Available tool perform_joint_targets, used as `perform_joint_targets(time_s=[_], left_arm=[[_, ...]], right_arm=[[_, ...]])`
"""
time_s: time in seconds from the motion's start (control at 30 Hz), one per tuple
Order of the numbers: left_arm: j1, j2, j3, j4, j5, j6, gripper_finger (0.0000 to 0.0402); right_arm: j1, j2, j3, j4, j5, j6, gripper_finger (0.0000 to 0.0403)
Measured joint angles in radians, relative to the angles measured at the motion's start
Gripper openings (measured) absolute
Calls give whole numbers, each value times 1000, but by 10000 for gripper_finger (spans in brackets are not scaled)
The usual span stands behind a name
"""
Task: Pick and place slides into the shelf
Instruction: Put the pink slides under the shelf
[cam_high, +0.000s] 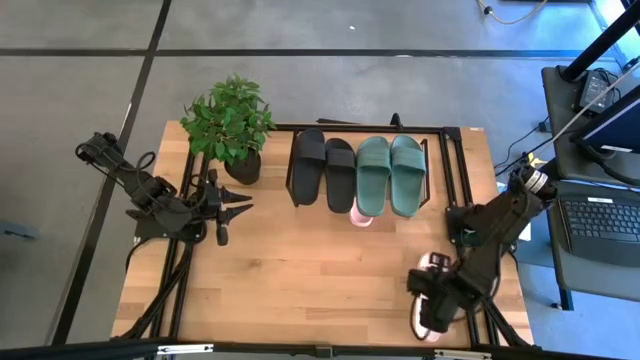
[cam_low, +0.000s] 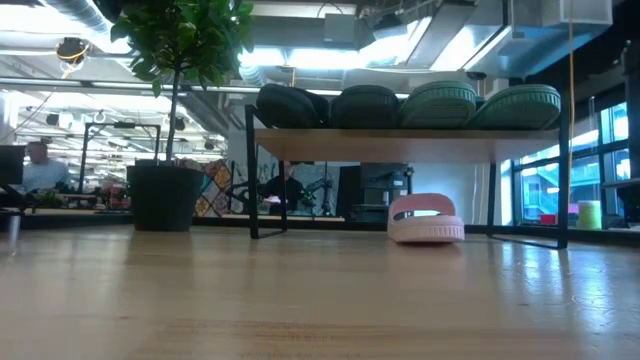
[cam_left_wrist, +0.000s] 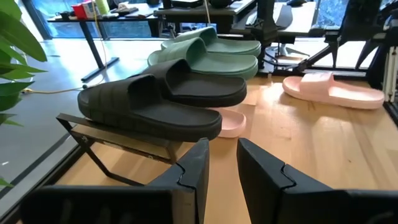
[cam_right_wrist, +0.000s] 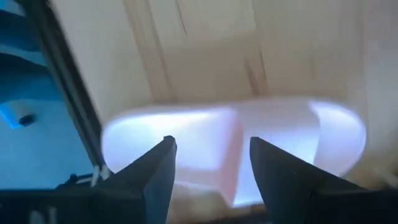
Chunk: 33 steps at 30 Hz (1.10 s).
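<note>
The right gripper (cam_high: 432, 318) hangs over a pale pink slide (cam_right_wrist: 236, 155) near the tabletop's (cam_high: 300, 270) front edge, its fingers (cam_right_wrist: 155, 171) spread either side of the strap. The left gripper (cam_high: 243, 204) waits with fingers slightly parted beside the shelf (cam_low: 400, 146), which carries black slides (cam_high: 322, 167) and green slides (cam_high: 390, 175); another pink slide (cam_low: 426, 219) lies beneath.
</note>
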Motion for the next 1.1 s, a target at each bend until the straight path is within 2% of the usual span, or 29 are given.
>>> perform_joint_targets(time_s=[0.23,0.5,0.77,1.1], left_arm=[[0,0,0,-10,-9,0,76],[0,0,0,-11,-13,-1,76],[0,0,0,-12,-34,-1,76],[0,0,0,-11,-35,-3,76]], right_arm=[[72,63,0,-112,1,153,205],[73,163,-1,-131,4,142,205],[73,274,-3,-245,3,144,205],[73,303,-2,-235,-4,127,205]])
